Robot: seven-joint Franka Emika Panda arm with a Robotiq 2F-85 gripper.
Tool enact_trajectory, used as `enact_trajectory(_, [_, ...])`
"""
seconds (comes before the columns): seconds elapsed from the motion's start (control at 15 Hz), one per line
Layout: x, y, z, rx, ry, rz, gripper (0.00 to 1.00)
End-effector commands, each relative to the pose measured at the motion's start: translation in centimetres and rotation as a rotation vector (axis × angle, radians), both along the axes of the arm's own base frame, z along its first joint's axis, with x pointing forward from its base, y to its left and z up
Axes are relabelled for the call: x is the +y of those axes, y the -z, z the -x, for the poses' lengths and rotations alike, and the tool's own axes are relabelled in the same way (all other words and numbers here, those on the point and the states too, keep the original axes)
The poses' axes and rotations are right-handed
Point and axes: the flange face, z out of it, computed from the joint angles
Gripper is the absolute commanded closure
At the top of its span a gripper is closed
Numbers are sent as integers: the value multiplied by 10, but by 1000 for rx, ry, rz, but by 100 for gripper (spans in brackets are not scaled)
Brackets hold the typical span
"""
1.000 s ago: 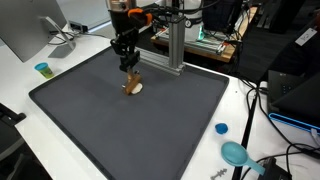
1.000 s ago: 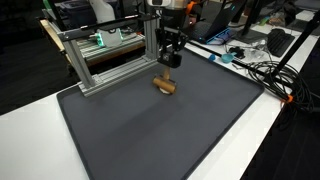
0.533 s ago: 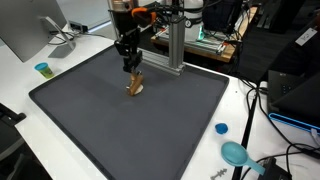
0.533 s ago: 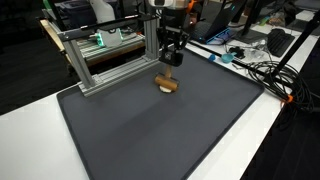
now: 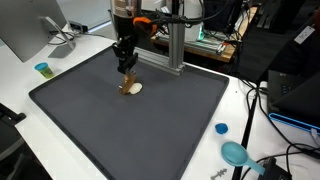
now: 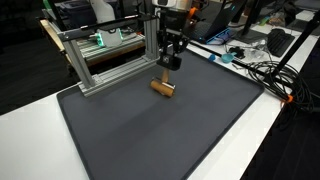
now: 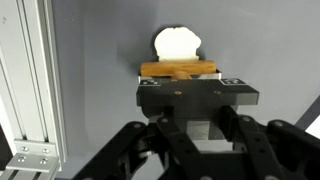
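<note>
The Robotiq gripper (image 5: pixel 127 76) on this Panda is basically matte black all over, chunky at the top and narrowing toward the tips. In both exterior views there's a bright orange patch (image 5: pixel 141 19) right above it at the wrist, and the arm link (image 5: pixel 190 7) behind that looks white. The wrist view gets way more detail. There's a flat black crossbar (image 7: pixel 197 96) with a tiny white square mark (image 7: pixel 148 86) at each upper corner. Below it is a tangle of rounded black linkage bars (image 7: pixel 140 145) fanning out to both sides, kinda spider-leg looking. A pale grey metal bit (image 7: pixel 205 128) peeks out in the middle between them. Can make out some small round screws but no lettering at this resolution.
</note>
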Motion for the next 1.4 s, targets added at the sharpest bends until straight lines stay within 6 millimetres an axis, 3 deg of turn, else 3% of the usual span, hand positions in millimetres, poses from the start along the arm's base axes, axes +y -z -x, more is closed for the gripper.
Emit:
enact_trajectory(0.0, [-6,50,-8,44,42,87,79])
enact_trajectory(0.2, [-14,48,-17,46,64,117,79])
enact_trajectory(0.33, [-30,19,-27,-7,105,100,79])
enact_trajectory(0.47, [-41,-8,-25,-27,115,70,79])
enact_trajectory(0.8, [-29,-30,-11,-10,41,10,79])
enact_trajectory(1.07, [-17,-24,-6,65,-19,-10,79])
enact_trajectory(1.33, [-9,1,0,129,-29,-58,79])
